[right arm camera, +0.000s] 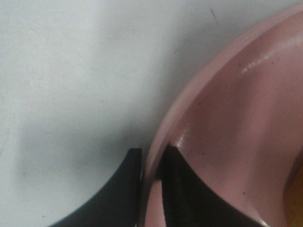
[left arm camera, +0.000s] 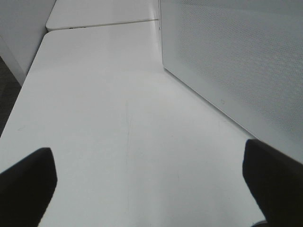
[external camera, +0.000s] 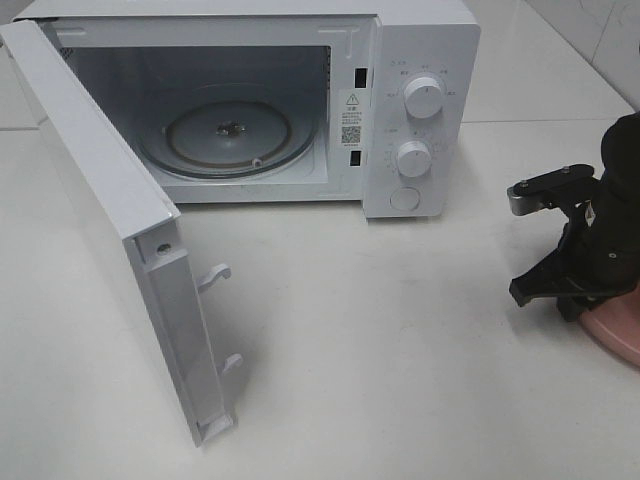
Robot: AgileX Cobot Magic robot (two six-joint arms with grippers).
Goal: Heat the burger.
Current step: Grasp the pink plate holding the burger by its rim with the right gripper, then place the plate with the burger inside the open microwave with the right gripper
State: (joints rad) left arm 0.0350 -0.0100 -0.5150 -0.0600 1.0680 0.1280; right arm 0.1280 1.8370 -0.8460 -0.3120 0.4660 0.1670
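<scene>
My right gripper (right arm camera: pixel 152 158) is shut on the rim of the pink plate (right arm camera: pixel 236 109), with one black finger outside the rim and one inside. In the exterior high view the right gripper (external camera: pixel 572 300) stands at the table's right edge over the pink plate (external camera: pixel 618 332). The arm hides the burger there. In the right wrist view only a golden sliver on the plate, the burger (right arm camera: pixel 298 189), shows. The white microwave (external camera: pixel 420 110) stands at the back with its door (external camera: pixel 120 230) swung wide open. Its glass turntable (external camera: pixel 228 135) is bare. My left gripper (left arm camera: pixel 151 175) is open over bare table beside the door.
The open door juts forward at the left with two latch hooks (external camera: pixel 215 277) on its edge. White tabletop (external camera: pixel 400 350) stretches between the door and the right arm. Two round knobs (external camera: pixel 424 97) sit on the microwave's panel.
</scene>
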